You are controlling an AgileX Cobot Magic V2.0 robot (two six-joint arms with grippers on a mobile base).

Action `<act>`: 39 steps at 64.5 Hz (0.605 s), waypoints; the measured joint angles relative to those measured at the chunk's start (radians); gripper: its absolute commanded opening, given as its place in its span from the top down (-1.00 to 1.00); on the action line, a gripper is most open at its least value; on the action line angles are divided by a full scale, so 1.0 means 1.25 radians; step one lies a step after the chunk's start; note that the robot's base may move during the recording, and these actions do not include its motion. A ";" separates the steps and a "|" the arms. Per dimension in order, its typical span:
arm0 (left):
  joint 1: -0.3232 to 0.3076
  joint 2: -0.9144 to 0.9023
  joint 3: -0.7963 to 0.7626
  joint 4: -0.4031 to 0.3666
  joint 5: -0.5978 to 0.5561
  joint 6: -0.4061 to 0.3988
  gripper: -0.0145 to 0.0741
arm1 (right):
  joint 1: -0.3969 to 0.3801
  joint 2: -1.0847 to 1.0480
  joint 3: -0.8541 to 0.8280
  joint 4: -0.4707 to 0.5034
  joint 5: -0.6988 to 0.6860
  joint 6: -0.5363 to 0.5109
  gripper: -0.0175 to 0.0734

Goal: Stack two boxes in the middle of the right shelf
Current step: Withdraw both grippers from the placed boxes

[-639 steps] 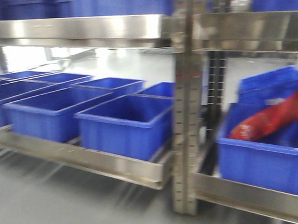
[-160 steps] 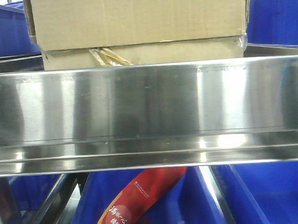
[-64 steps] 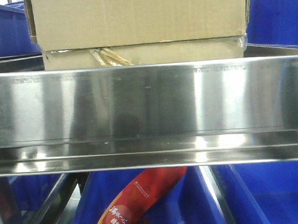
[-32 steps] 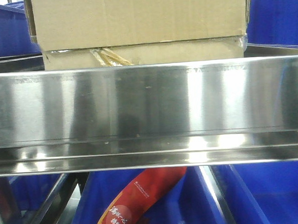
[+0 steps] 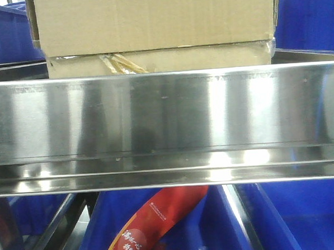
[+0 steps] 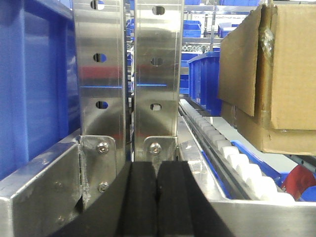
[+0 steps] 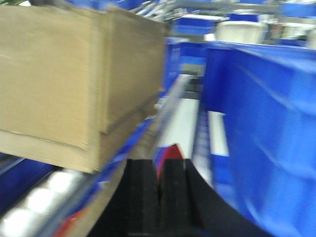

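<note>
The tall brown box sits on the flatter box with peeling yellowish tape, both on the steel shelf level behind its broad shiny front rail. In the left wrist view the stacked tall box and flatter box are at the right, over white rollers. My left gripper is shut and empty, facing the steel uprights, apart from the boxes. In the blurred right wrist view the tall box rests on the flatter box at the left. My right gripper is shut and empty, beside them.
Blue plastic bins flank the boxes on the same level, one close on the right and one on the left. Two steel uprights stand ahead of the left gripper. A red package lies in a blue bin below.
About twenty seconds ago the front view showed blue bins on lower shelves; now it is close on the steel rail with the stacked boxes. Over the last second only the reflections shifted slightly.
</note>
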 measured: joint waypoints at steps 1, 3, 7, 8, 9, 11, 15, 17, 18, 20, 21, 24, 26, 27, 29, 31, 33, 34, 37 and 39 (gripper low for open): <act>0.000 0.000 0.000 0.000 0.000 0.000 0.92 | -0.008 -0.016 0.009 0.002 0.000 0.000 0.95; 0.000 0.000 0.000 0.000 0.000 0.000 0.92 | -0.024 -0.038 0.028 0.007 -0.003 0.000 0.95; 0.000 0.000 0.000 0.000 0.004 0.000 0.92 | -0.061 -0.087 0.073 0.011 -0.014 0.002 0.95; 0.000 0.000 0.000 0.000 0.004 0.000 0.92 | -0.072 -0.096 0.081 0.011 -0.016 0.002 0.95; 0.000 0.000 0.000 0.000 0.004 0.000 0.92 | -0.078 -0.105 0.090 0.012 -0.018 0.002 0.95; 0.000 0.000 0.000 0.000 0.004 0.000 0.92 | -0.089 -0.122 0.110 0.012 -0.019 0.002 0.95; 0.000 0.000 0.000 0.000 0.000 0.000 0.92 | -0.110 -0.158 0.140 0.014 -0.023 0.002 0.95; 0.000 0.000 0.000 0.000 0.000 0.000 0.92 | -0.117 -0.172 0.157 0.014 -0.023 0.002 0.95; 0.000 0.000 0.000 0.000 0.000 0.000 0.92 | -0.119 -0.180 0.164 0.014 -0.024 0.002 0.95; 0.000 0.000 0.000 0.000 0.000 0.000 0.92 | -0.124 -0.197 0.180 0.014 -0.025 0.002 0.95; 0.000 0.000 0.000 0.000 0.000 0.000 0.92 | -0.124 -0.207 0.186 0.014 -0.027 0.002 0.95; 0.000 0.000 0.000 0.000 0.000 0.000 0.92 | -0.126 -0.225 0.205 0.014 -0.028 0.003 0.95; 0.000 0.000 0.000 0.000 0.004 0.000 0.92 | -0.127 -0.234 0.215 0.014 -0.030 0.003 0.95; 0.000 0.000 0.000 0.000 0.004 0.000 0.92 | -0.127 -0.238 0.218 0.014 -0.030 0.003 0.95; 0.000 0.000 0.001 0.000 0.004 0.000 0.92 | -0.127 -0.242 0.219 0.016 -0.030 0.003 0.95; 0.000 0.000 0.001 0.000 0.000 0.000 0.92 | -0.127 -0.244 0.221 0.016 -0.030 0.003 0.95; 0.000 0.000 0.001 0.000 0.000 0.000 0.92 | -0.128 -0.245 0.221 0.014 -0.030 0.003 0.95; 0.000 0.000 0.001 0.000 0.000 0.000 0.92 | -0.128 -0.245 0.221 0.014 -0.030 0.003 0.95; 0.000 0.000 0.001 0.000 0.000 0.000 0.92 | -0.128 -0.245 0.221 0.014 -0.030 0.003 0.95; 0.000 0.000 0.001 0.000 0.000 0.000 0.92 | -0.128 -0.247 0.221 0.013 -0.030 0.003 0.95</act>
